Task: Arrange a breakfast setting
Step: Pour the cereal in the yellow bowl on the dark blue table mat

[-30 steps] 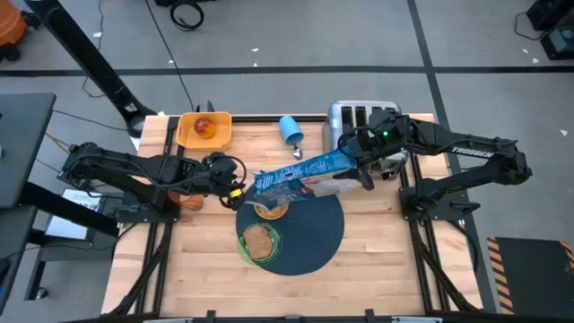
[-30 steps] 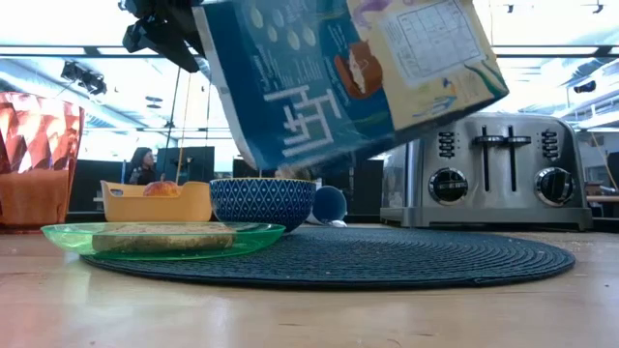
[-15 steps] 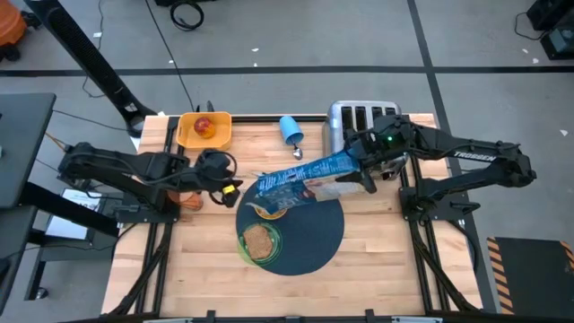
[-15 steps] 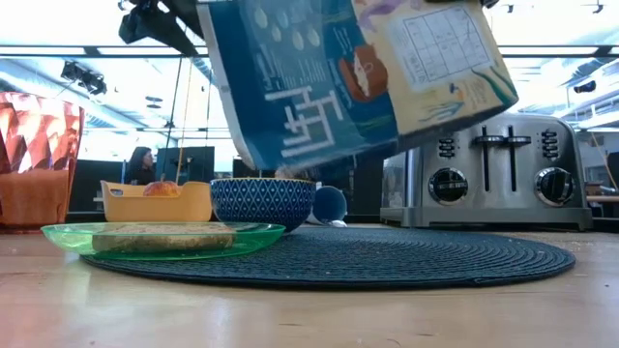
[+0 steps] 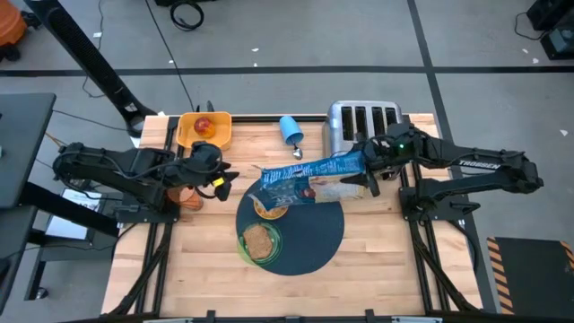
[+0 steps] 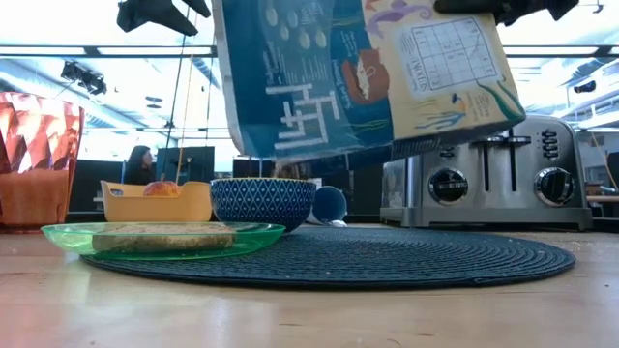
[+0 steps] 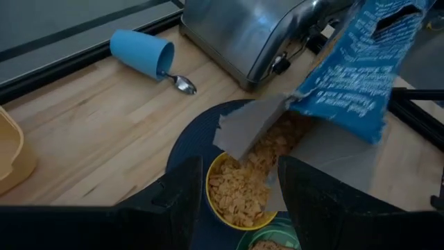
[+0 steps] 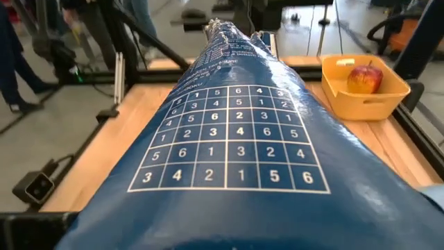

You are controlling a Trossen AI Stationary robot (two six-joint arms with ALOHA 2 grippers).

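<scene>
Plastic like that cereal bag [image 5: 309,178] looked light and easily crushed to me, so my right gripper [image 5: 369,173] pinched its closed end, arm stretched across, tilting the mouth over the bowl [image 7: 237,192] on the mat [image 5: 314,235]. Left gripper [image 7: 232,198], fingers spread, hung just beside the bowl.
</scene>
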